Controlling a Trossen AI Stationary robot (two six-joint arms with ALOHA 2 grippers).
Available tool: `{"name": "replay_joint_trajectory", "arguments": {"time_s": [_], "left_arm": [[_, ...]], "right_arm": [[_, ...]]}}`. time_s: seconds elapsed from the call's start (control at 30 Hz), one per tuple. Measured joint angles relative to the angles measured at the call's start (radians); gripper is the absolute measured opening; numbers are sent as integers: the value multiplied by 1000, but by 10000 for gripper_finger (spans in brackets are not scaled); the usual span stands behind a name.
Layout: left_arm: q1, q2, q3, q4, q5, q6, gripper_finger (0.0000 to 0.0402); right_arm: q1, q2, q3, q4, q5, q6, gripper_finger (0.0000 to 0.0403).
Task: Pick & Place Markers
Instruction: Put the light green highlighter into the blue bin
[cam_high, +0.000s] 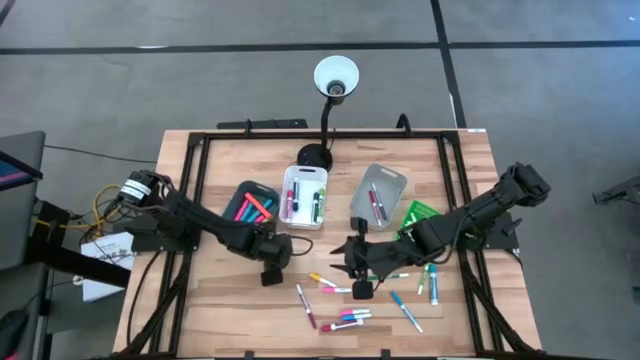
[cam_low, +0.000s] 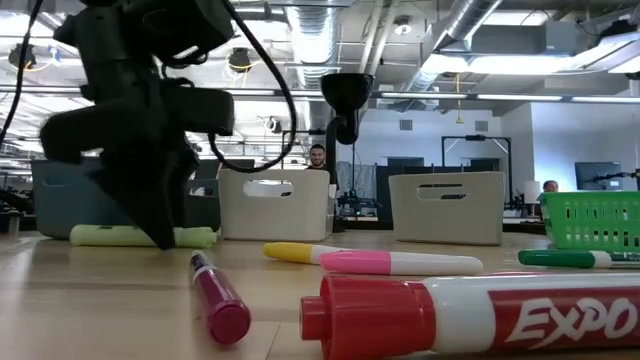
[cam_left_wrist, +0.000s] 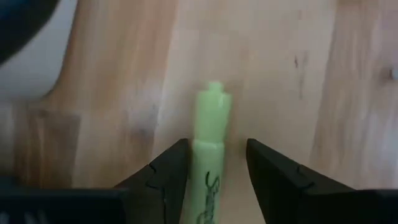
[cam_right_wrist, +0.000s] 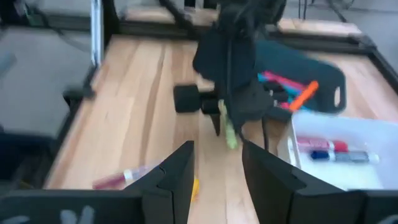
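A yellow-green highlighter (cam_left_wrist: 210, 130) lies flat on the wood near the teal bin (cam_high: 243, 196); the low view shows it (cam_low: 100, 236) lying on its side on the tabletop. My left gripper (cam_left_wrist: 217, 146) stands over it, open, a finger on each side of its barrel (cam_low: 160, 225). My right gripper (cam_right_wrist: 217, 152) is open and empty, held above the table's middle (cam_high: 358, 275), and looks toward the left gripper (cam_right_wrist: 227, 118). More markers (cam_high: 345, 315) lie scattered near the table's near edge, among them a red one (cam_low: 450, 315) and a magenta one (cam_low: 220, 300). My left gripper comes at the highlighter from above, pointing down, with its fingers across the barrel (cam_left_wrist: 208, 168) behind the cap end. One finger (cam_left_wrist: 171, 165) lies against the barrel's side; a gap shows at the other finger (cam_left_wrist: 267, 168). The highlighter lies flat on the table.
Four bins stand in a row at mid-table: teal, white (cam_high: 290, 190), grey (cam_high: 388, 178) and green (cam_high: 418, 212), several holding markers. A desk lamp (cam_high: 335, 78) rises from the far side on a black base (cam_high: 313, 157). Black frame rails (cam_high: 195, 180) border the tabletop.
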Motion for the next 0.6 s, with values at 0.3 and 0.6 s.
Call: {"name": "replay_joint_trajectory", "arguments": {"time_s": [0.3,0.6], "left_arm": [[5,4,-2,17,14,-7,75],[6,-117,-3,26,-38,-77,61]], "right_arm": [[-6,5,-1,-4,3,-69,127],[-42,5,-1,10,2,-69,127]]}}
